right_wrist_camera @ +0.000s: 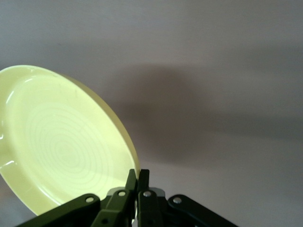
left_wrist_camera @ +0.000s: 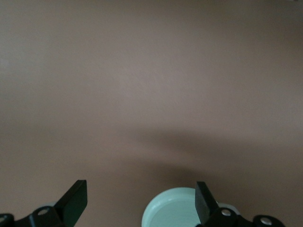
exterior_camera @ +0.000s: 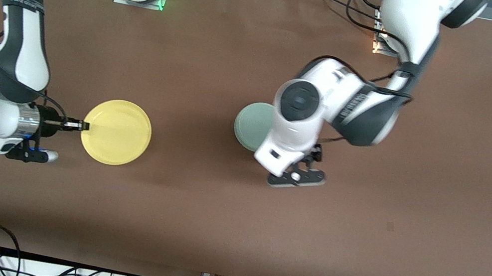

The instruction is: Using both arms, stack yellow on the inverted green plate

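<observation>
Brown table [exterior_camera: 220, 224] under everything, cables along its near edge. Toward the right arm's end from the green plate [exterior_camera: 252, 124]: yellow plate [exterior_camera: 118, 131], rim pinched in the closed right gripper [exterior_camera: 82, 126]. Over the green plate: left gripper [left_wrist_camera: 141, 201], fingers spread wide, holding nothing.

The yellow plate [exterior_camera: 117, 132] is round, shallow and pale, with a raised rim; the right wrist view shows its hollow face, marked with faint concentric rings. It is pinched at its rim, at the edge toward the right arm's end of the tabletop. The green plate [exterior_camera: 252, 125] is round, pale mint and smooth. It lies flat on the tabletop, well apart from the yellow plate, toward the left arm's end, partly hidden in the front view.
</observation>
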Robot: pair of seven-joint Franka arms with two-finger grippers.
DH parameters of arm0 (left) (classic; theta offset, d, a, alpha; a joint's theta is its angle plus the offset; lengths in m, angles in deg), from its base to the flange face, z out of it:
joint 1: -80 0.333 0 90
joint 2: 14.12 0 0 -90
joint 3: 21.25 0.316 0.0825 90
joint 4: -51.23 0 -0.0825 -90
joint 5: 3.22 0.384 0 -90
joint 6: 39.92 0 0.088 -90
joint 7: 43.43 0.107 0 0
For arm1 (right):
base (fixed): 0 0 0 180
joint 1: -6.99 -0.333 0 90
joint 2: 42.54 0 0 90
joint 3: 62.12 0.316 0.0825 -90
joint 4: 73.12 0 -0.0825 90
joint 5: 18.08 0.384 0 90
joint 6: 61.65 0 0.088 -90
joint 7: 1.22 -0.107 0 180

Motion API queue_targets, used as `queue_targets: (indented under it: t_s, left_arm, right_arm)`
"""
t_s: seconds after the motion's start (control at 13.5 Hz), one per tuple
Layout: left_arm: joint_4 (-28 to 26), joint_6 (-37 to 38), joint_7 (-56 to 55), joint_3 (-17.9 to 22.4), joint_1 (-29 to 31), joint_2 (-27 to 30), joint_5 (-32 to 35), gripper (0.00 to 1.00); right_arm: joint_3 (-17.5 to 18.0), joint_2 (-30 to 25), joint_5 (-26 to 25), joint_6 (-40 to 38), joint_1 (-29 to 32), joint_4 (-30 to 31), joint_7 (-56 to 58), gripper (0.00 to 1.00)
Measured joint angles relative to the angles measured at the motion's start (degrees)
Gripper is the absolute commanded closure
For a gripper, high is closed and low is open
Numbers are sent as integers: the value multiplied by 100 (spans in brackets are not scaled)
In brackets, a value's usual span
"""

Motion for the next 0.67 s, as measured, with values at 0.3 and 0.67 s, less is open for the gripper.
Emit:
queue_targets:
  t_s: [0.3, 0.67]
  left_arm:
    - [4, 481, 1019, -2, 1082, 626, -794, 0]
    - [-31, 1660, 2429, -15, 1908, 1444, -1014, 0]
  right_arm:
    - [619, 0, 5, 777, -344, 385, -1293, 99]
    - [677, 12, 5, 1936, -1564, 1063, -2454, 99]
